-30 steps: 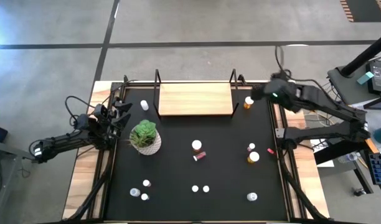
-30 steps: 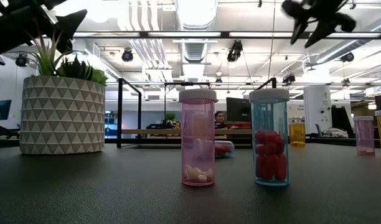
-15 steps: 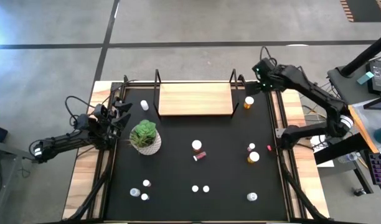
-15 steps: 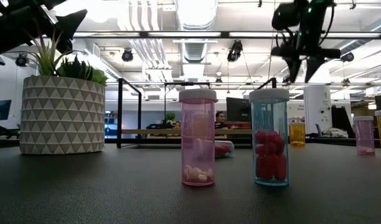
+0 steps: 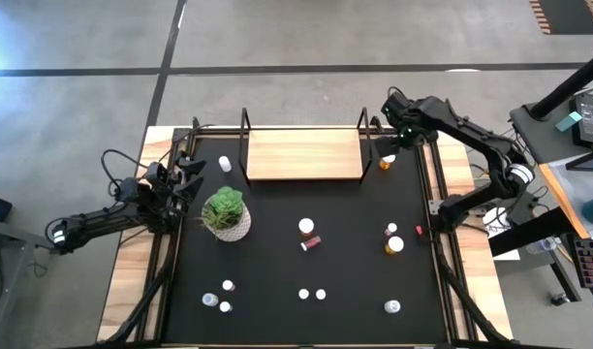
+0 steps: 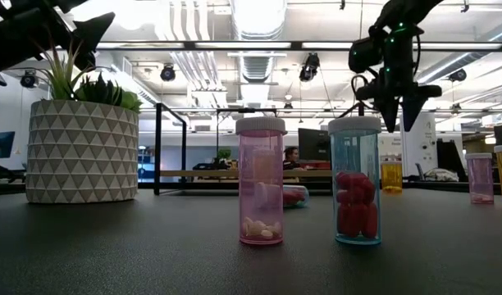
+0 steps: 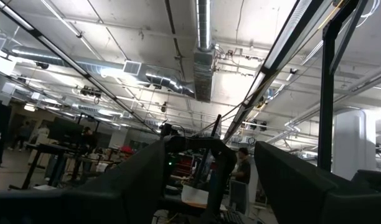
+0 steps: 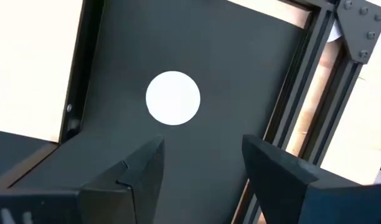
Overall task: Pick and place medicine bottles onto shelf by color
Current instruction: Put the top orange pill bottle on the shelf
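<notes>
Black tabletop (image 5: 355, 242) scattered with bottles, pale shelf (image 5: 303, 153), right pincer (image 8: 203, 158) spread, empty, above orange bottle (image 5: 387, 158)

The left claw (image 7: 206, 186) pointed up and out into the room, its two dark fingers (image 7: 141, 180) spread apart with nothing between them. Beyond them ran a white ceiling (image 7: 116, 37) with a long light strip (image 7: 203, 25) and silver ducts (image 7: 147, 74). A black upright post (image 7: 328, 87) stood close on one side. Farther off, a dark robot arm (image 7: 197, 146) reached across, and people (image 7: 243, 167) stood among desks (image 7: 53, 163) in the background.
</notes>
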`<state>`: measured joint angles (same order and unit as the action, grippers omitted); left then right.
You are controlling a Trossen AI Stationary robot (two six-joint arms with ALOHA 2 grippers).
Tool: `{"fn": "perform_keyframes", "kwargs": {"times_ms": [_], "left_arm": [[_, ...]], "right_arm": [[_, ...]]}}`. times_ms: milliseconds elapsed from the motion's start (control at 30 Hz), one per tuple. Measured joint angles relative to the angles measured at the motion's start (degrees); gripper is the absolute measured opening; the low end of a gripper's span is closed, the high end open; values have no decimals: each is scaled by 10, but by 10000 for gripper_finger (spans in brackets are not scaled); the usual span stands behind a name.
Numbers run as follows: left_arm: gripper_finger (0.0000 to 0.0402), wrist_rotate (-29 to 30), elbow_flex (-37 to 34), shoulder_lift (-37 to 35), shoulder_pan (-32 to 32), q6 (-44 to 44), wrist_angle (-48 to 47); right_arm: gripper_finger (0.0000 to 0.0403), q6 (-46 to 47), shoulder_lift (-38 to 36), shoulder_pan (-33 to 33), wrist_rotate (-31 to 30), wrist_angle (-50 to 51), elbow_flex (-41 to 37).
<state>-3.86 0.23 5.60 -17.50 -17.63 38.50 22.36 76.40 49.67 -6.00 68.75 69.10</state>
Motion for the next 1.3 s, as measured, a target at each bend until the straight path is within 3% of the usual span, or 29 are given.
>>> {"fn": "perform_keyframes", "kwargs": {"times_ms": [500,1300], "left_arm": [[233,0,0,0,0,0,0],[233,0,0,0,0,0,0]], "right_arm": [[206,-78,-36,0,-3,-4,-21],[209,422,-35,0,20,-22,-28]]}}
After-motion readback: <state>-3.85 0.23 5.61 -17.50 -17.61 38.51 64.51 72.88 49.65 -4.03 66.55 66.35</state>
